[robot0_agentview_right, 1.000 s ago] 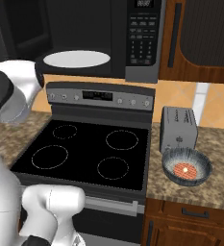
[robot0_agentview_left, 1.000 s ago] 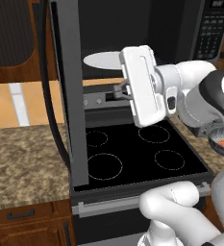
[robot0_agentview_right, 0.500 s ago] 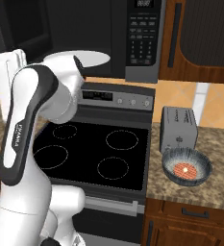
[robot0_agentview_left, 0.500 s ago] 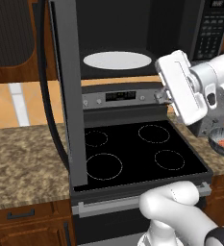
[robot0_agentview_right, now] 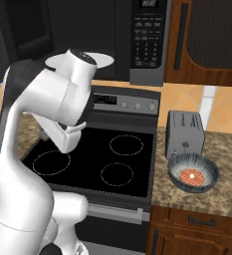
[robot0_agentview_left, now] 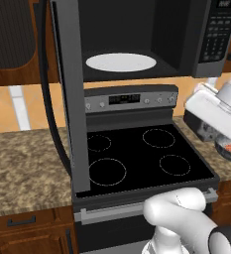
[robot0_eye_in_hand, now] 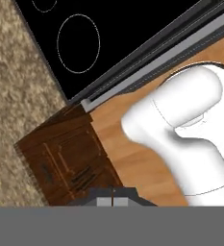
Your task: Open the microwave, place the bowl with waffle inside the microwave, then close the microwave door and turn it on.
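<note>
The fingers (robot0_eye_in_hand: 112, 202) are pressed together with nothing between them, their dark tips meeting at the bottom of the hand view; the gripper looks down over the wooden floor, a brown cabinet front (robot0_eye_in_hand: 60, 153), the speckled counter (robot0_eye_in_hand: 12, 96) and a corner of the black stove top (robot0_eye_in_hand: 113, 33). In the right base view the bowl (robot0_agentview_right: 193, 173) sits on the granite counter right of the stove (robot0_agentview_right: 107, 159), with the waffle (robot0_agentview_right: 192, 176) as a reddish patch in its middle; the grey toaster (robot0_agentview_right: 185, 133) stands just behind it. In the left base view the hand hangs in front of the bowl, whose rim shows at the right edge. Above the stove the microwave (robot0_agentview_left: 211, 39) stands open; its white turntable plate (robot0_agentview_left: 121, 62) lies bare in the black interior; the microwave door (robot0_agentview_left: 70, 99) is swung out to the left, seen nearly edge-on.
</note>
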Robot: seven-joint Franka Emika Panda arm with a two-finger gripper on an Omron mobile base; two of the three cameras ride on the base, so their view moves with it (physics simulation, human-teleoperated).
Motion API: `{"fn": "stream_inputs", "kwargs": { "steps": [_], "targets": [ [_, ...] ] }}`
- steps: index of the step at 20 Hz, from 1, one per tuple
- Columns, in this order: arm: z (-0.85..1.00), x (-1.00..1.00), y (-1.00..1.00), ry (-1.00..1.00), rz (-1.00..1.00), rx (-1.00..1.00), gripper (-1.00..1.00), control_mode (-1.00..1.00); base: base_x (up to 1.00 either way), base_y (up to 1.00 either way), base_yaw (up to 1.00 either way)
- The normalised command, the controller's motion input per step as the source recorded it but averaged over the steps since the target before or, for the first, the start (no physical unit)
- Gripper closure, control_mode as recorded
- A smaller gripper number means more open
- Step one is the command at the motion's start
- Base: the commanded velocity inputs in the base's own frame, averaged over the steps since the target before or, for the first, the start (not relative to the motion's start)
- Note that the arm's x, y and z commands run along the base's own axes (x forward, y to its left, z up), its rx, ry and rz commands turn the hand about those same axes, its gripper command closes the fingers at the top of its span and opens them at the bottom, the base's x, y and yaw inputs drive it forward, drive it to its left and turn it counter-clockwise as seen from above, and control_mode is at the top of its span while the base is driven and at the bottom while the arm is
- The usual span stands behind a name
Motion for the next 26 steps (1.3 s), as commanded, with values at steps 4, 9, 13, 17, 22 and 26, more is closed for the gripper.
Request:
{"fn": "stream_inputs", "kwargs": {
  "steps": [4, 9, 13, 17, 22, 26],
  "targets": [
    [-0.84, 0.08, -0.87, -0.37, -0.27, -0.46, 1.0, -1.0, 0.0, 0.0, 0.0],
    [-0.46, 0.08, -0.97, -0.2, -0.46, -0.06, 1.0, -1.0, 0.0, 0.0, 0.0],
    [-0.17, 0.01, -0.97, -0.02, -0.6, 0.05, 1.0, -1.0, 0.0, 0.0, 0.0],
    [-0.15, 0.3, -0.87, 0.05, -0.62, 0.0, 1.0, -1.0, 0.0, 0.0, 0.0],
    [-0.29, 0.31, -0.96, 0.06, -0.16, 0.0, 1.0, -1.0, 0.0, 0.0, 0.0],
    [-0.55, 0.32, -0.93, 0.1, 0.0, 0.07, -1.0, -1.0, 0.0, 0.0, 0.0]
  ]
}}
